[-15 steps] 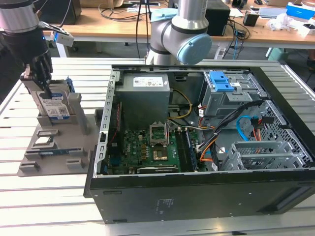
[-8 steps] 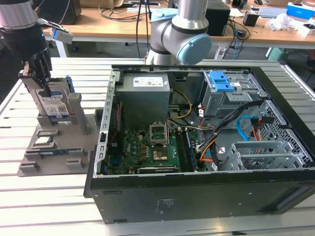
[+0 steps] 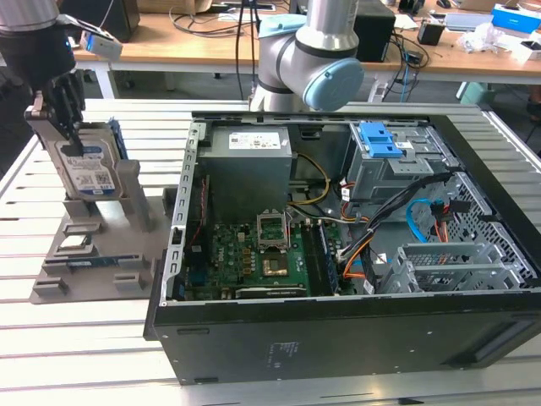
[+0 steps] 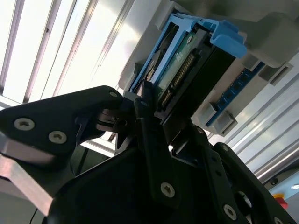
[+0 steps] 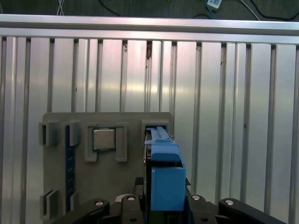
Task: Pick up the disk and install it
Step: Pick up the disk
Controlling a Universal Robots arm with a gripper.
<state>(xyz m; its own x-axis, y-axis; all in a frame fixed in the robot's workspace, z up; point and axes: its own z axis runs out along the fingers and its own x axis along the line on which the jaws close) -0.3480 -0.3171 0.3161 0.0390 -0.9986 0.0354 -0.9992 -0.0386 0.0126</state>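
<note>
The disk [image 3: 84, 169] stands on edge in a slot of the grey holder [image 3: 127, 190] at the exterior view's left, its silver face and white-and-blue label showing. My gripper [image 3: 57, 127] comes down on its top, with black fingers [image 3: 38, 114] pressed on either side of it. In the second wrist view the fingers [image 4: 149, 121] clamp the disk [image 4: 180, 65] at its connector end, and the blue carrier frame runs along its edge. The first wrist view looks down on the blue carrier of the disk [image 5: 163, 172], which sits between the jaws of the gripper [image 5: 163, 207].
The open computer case [image 3: 338, 338] lies at the exterior view's right, with a grey drive cage and blue latch [image 3: 378, 139] at its back. The holder [image 5: 107, 186] also carries a processor chip [image 5: 103, 138] and a memory stick [image 3: 89, 262]. The arm's base [image 3: 313, 51] stands behind the case.
</note>
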